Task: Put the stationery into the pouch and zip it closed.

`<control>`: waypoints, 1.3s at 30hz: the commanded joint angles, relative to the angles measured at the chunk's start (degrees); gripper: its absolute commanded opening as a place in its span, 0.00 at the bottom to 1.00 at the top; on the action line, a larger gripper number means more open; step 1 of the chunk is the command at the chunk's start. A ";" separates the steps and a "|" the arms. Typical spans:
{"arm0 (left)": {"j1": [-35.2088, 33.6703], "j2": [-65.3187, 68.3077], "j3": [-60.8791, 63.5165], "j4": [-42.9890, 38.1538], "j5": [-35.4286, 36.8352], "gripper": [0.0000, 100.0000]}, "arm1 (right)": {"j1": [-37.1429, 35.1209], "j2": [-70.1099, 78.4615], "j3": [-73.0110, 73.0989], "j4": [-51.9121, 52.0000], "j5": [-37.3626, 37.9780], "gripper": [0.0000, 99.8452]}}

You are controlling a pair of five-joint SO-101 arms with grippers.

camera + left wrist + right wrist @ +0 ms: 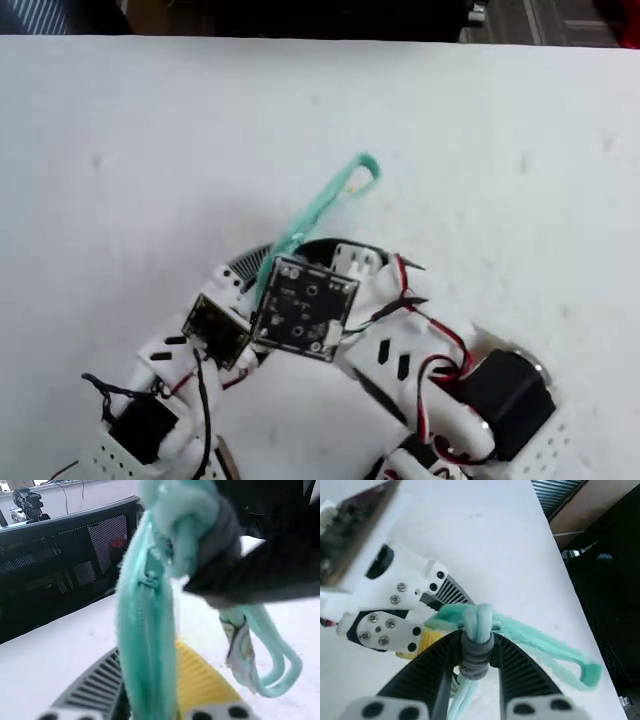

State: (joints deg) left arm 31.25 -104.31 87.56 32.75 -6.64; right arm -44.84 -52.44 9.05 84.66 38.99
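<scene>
Mint pouch [318,212] held edge-up between arms, loop end over table [150,150]. Anchor: left gripper [150,700] clamped on pouch at zip line. Puller: right gripper [477,647] pinching zip pull [476,630]. Likely best: hold anchor firm, draw pull straight along zip, steady tension, watch fuzzy fabric snagging

The high view looks down over the white table [150,150]. Both wrist views sit very close to the teal pouch [318,207], which all three views share.

A lab or workroom: white table [150,120], black mesh panel [65,555] behind, loose cables [65,495] along the wall [102,492]
</scene>
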 commanded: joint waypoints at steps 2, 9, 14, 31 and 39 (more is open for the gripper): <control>-0.75 -0.48 -1.67 0.09 -0.35 0.02 | 7.60 0.31 -5.01 -2.51 0.18 0.02; -0.40 -0.48 -11.08 13.54 0.00 0.02 | 11.21 0.57 -4.84 -8.31 0.18 0.02; -0.66 -0.48 -13.80 18.81 0.00 0.02 | 11.38 4.09 -2.37 -9.63 0.18 0.02; -6.99 -0.48 -17.85 26.11 9.85 0.19 | 11.38 7.60 -1.41 -12.44 -6.42 0.02; -9.36 -0.48 -23.38 30.33 10.11 0.03 | 11.47 7.60 4.40 -14.64 -6.15 0.02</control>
State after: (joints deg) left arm 22.73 -104.40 67.78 62.37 2.95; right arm -34.20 -44.79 13.10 72.44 33.10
